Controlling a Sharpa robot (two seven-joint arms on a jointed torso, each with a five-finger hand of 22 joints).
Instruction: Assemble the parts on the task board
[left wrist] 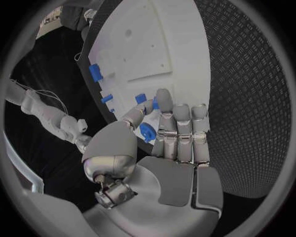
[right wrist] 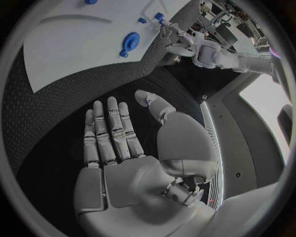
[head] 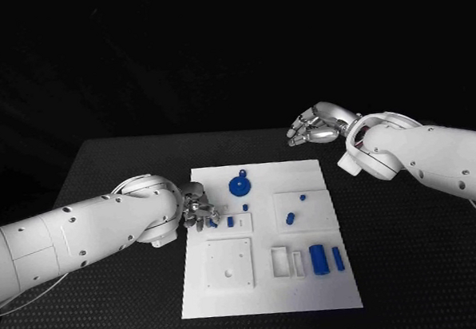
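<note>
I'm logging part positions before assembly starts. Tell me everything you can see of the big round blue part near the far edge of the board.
The round part is a blue disc, plastic by its look, with a raised hub at its middle and a small tab on its far rim. It lies flat on the white board, near the far edge, apart from the other blue pieces. Nothing touches it: the left hand is at the board's left edge nearby, the right hand is off beyond the board.

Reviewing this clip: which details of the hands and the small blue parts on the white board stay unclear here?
- Head view: the silver left hand at the white task board edge; its fingers hide what they touch.
- Left wrist view: a small blue part sits by the fingertips; grip unclear.
- Head view: tiny blue pegs are too small to identify.
- The silver right hand is open, holding nothing.
</note>
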